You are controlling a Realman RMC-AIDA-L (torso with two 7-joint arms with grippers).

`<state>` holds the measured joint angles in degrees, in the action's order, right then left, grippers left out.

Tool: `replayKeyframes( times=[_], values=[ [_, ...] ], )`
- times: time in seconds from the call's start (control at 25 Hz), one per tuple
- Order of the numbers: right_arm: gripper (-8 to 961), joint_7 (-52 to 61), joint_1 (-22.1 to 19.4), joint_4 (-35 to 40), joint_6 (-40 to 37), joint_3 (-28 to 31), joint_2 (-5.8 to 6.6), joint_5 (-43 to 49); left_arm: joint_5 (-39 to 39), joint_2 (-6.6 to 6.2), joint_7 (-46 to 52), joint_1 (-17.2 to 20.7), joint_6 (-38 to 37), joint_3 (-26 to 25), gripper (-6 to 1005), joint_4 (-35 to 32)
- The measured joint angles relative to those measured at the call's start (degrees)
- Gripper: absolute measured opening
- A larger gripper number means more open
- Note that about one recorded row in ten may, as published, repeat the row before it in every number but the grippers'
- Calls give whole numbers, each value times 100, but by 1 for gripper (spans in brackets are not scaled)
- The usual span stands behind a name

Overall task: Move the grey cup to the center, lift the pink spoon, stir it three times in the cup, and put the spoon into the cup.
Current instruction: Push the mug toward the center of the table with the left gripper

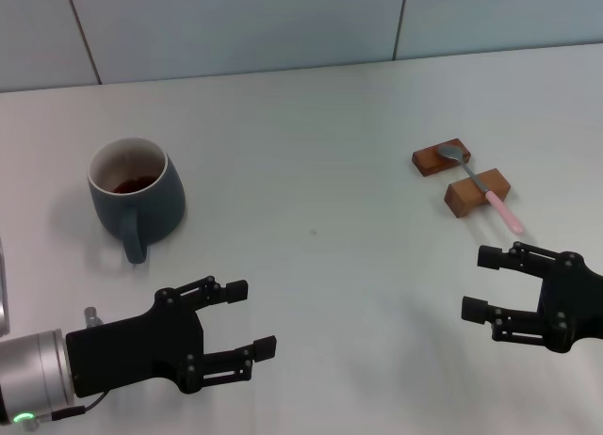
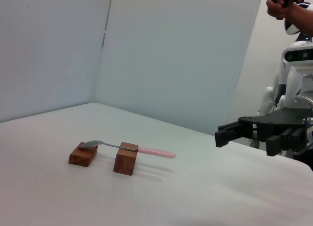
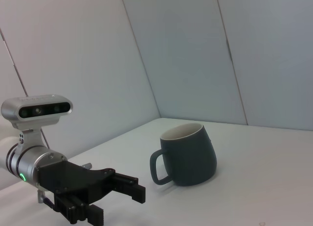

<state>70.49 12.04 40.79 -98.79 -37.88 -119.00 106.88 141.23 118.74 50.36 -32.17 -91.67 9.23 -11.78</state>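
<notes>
Nearest us, our left gripper [image 1: 247, 331] hovers low over the white table [image 1: 330, 284] with its black fingers spread apart and nothing between them. On the other side our right gripper [image 1: 488, 284] hangs at about the same depth, likewise spread and empty.

Just beyond the left gripper stands the rounded dark blue-grey ceramic cup [image 1: 137, 195], well off to our left, upright, its loop handle turned toward us and a dark reddish liquid in its white interior. Beyond the right gripper, the small spoon with a silver bowl and pale pink handle [image 1: 482, 187] lies bridged across two brown wooden blocks [image 1: 460, 173], the bowl on the farther block and the pink end jutting past the nearer one.

We judge the first step not yet begun: the cup sits away from the center. Next, our left gripper should reach forward, close around the cup's body or handle, and slide or carry it gently rightward without spilling.
</notes>
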Motion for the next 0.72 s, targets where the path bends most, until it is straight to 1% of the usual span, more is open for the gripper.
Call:
replayKeyframes(
  times=[0.36,0.48,0.56,0.6,0.64,0.68,0.72],
  values=[
    [818,4,1,-1,0,0,0,0,-1,0,0,0,-35,0,827,4],
    [817,6,0,0,0,0,0,0,-51,-5,-57,9,-352,-55,826,-13],
    [817,7,1,-2,0,0,0,2,-297,-25,-218,81,-952,-246,825,-134],
    [817,7,0,-3,0,1,0,4,-361,-25,-235,100,-1019,-282,825,-175],
    [817,8,3,-8,0,-3,0,8,-815,-28,-286,213,-1301,-407,825,-425],
    [817,8,3,-8,0,-3,0,8,-815,-28,-286,213,-1301,-407,824,-425],
    [817,9,5,-10,0,-6,0,11,-1105,-27,-289,266,-1341,-432,824,-531]
  ],
)
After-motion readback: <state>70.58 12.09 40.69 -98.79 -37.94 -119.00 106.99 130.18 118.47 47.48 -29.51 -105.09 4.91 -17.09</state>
